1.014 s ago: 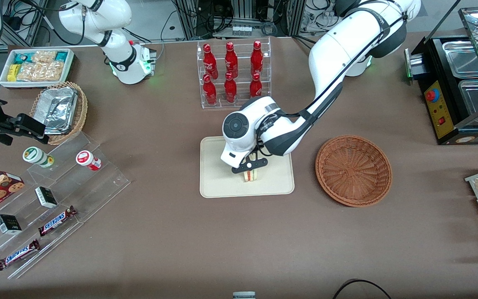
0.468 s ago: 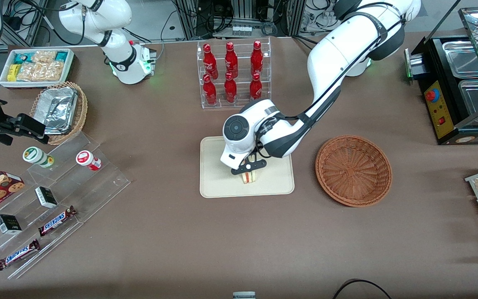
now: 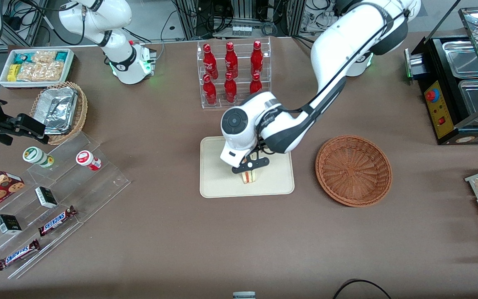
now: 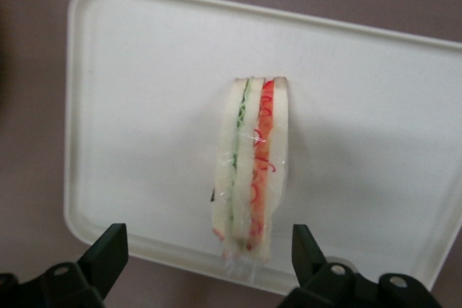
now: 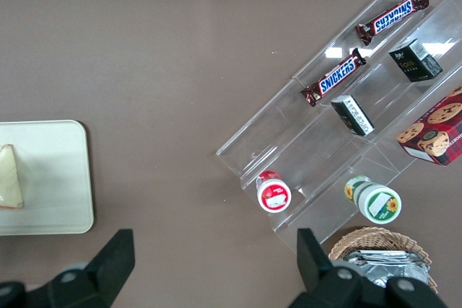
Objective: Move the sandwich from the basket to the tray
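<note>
Cream tray [image 4: 130, 142], one sandwich [image 4: 251, 171] on it, open jaws [image 3: 250, 167] above.

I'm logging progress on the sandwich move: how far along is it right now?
Nearly finished. Done: the sandwich stands on edge on the tray, and the basket holds nothing. In hand: the pincer is open above the sandwich, its fingers apart and not touching it. Left: only to pull the arm away.

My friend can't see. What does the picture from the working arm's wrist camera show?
A wrapped sandwich with green and red filling stands on its edge on the cream tray. The open gripper hangs above it, one black finger on each side, touching nothing. Brown table shows around the tray.
</note>
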You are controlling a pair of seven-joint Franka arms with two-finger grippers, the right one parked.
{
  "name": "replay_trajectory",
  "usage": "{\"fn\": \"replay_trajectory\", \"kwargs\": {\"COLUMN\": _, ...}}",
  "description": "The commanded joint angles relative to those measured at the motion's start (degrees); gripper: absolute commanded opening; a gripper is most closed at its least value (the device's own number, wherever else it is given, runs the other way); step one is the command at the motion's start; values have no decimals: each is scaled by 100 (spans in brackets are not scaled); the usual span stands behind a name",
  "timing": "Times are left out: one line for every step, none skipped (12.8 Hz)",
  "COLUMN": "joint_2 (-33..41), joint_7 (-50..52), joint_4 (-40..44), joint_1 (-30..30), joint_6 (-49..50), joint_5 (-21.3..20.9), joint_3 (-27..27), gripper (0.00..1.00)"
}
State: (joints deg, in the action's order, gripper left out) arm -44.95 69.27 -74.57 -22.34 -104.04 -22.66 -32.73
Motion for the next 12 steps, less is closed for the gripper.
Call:
{"fn": "replay_trajectory", "kwargs": {"joint_2": 599, "joint_7": -307, "joint_4": -84, "joint_1": 89, "joint_6": 532, "joint_5": -11, "joint_3": 48, "gripper": 100}}
{"fn": "replay_trajectory", "kwargs": {"joint_2": 688, "joint_7": -413, "joint_4": -58, "joint_1": 98, "joint_6": 734, "joint_5": -11, "joint_3": 48, "gripper": 100}}
{"fn": "replay_trajectory", "kwargs": {"joint_2": 889, "joint_7": -432, "joint_4": -67, "joint_1": 125, "joint_6": 893, "joint_5": 16, "joint_3": 39, "gripper": 100}}
{"fn": "replay_trajectory", "kwargs": {"joint_2": 1057, "joint_7": -432, "joint_4": -75, "joint_1": 281, "joint_6": 1077, "joint_5": 242, "joint_3": 48, "gripper": 100}}
{"fn": "replay_trajectory", "kwargs": {"joint_2": 1215, "joint_7": -449, "joint_4": -84, "joint_1": 509, "joint_6": 1314, "joint_5": 410, "joint_3": 48, "gripper": 100}}
{"fn": "replay_trajectory", "kwargs": {"joint_2": 1295, "joint_7": -676, "joint_4": -93, "joint_1": 720, "joint_6": 1586, "joint_5": 455, "joint_3": 30, "gripper": 100}}
{"fn": "replay_trajectory", "kwargs": {"joint_2": 1383, "joint_7": -1017, "joint_4": -102, "joint_1": 853, "joint_6": 1684, "joint_5": 481, "joint_3": 39, "gripper": 100}}
{"fn": "replay_trajectory", "kwargs": {"joint_2": 1488, "joint_7": -1360, "joint_4": -119, "joint_1": 1141, "joint_6": 1746, "joint_5": 595, "joint_3": 21, "gripper": 100}}
{"fn": "replay_trajectory", "kwargs": {"joint_2": 1689, "joint_7": -1694, "joint_4": -267, "joint_1": 1353, "joint_6": 1860, "joint_5": 753, "joint_3": 21, "gripper": 100}}
{"fn": "replay_trajectory", "kwargs": {"joint_2": 1882, "joint_7": -2037, "joint_4": -443, "joint_1": 1582, "joint_6": 1905, "joint_5": 859, "joint_3": 21, "gripper": 100}}
{"fn": "replay_trajectory", "kwargs": {"joint_2": 2111, "joint_7": -2379, "joint_4": -714, "joint_1": 1784, "joint_6": 1905, "joint_5": 947, "joint_3": 21, "gripper": 100}}
{"fn": "replay_trajectory", "kwargs": {"joint_2": 2296, "joint_7": -2670, "joint_4": -917, "joint_1": 1995, "joint_6": 1879, "joint_5": 1008, "joint_3": 21, "gripper": 100}}
